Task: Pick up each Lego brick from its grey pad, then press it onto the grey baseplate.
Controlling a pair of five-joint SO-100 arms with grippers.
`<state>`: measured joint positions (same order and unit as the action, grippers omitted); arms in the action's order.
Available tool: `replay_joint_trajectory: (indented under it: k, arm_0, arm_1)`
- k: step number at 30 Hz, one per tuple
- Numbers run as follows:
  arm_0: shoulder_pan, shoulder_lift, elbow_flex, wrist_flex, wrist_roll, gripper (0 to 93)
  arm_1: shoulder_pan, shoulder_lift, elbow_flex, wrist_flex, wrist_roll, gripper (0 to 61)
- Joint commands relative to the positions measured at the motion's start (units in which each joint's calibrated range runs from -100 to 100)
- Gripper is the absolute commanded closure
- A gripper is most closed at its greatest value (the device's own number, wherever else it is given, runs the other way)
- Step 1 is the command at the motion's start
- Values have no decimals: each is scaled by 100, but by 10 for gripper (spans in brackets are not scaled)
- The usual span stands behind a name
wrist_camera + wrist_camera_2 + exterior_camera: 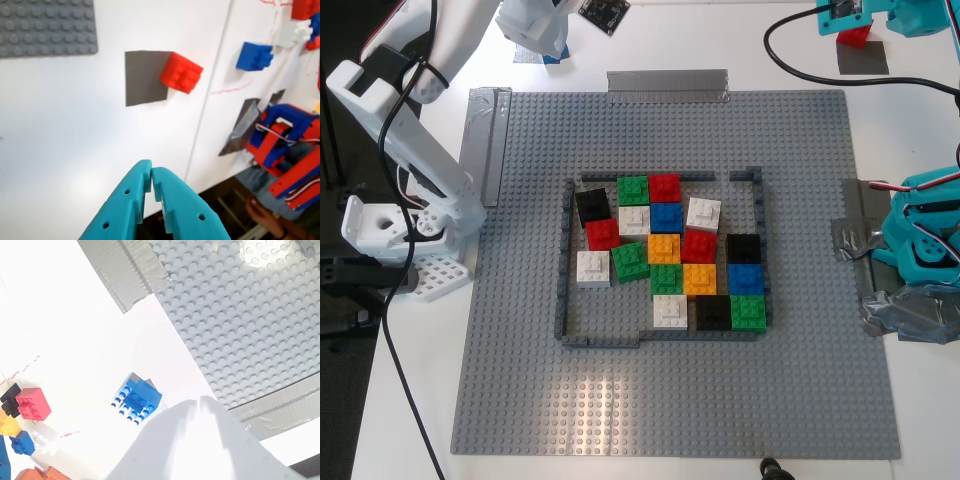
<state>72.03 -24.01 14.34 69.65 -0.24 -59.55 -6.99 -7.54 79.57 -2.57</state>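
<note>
A red Lego brick (182, 72) sits on the edge of a dark grey pad (145, 75), also seen as the red brick (853, 37) on the pad (868, 60) at the exterior view's top right. My first gripper (151, 175), teal, is shut and empty, a short way back from them. Just ahead of my second gripper (197, 402), which is white and shut on nothing, lies a blue brick (137, 399). That blue brick (552, 58) peeks out under the white arm at the exterior view's top left. I can partly make out its pad. The grey baseplate (520, 330) fills the middle.
A dark-grey brick frame (563, 260) on the baseplate holds several coloured bricks. Duct-tape strips (668, 85) hold the plate's edges. Loose bricks (255, 56) lie beyond the red one, and others (34, 404) near the blue one. A person's hand (265, 215) shows at one edge.
</note>
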Motion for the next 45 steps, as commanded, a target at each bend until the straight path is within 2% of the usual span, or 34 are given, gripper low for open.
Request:
replay_joint_trajectory:
  k: [1,19,31,41,45]
  arm_0:
    - [55,-46,-21,8,-3,927]
    - [62,-106,-147,8,2,927]
    - [55,-106,-725,-57,109,927]
    - [135,-114,-807,-57,104,927]
    - [323,-106,-1168,-25,109,927]
  arm_1:
    - [-12,-296,-72,-40,-19,613]
    - [31,-288,-45,-48,0,613]
    - [24,-391,-108,327,122,613]
    - [-230,-717,-171,408,69,612]
    - [-346,-1112,235,335,-68,612]
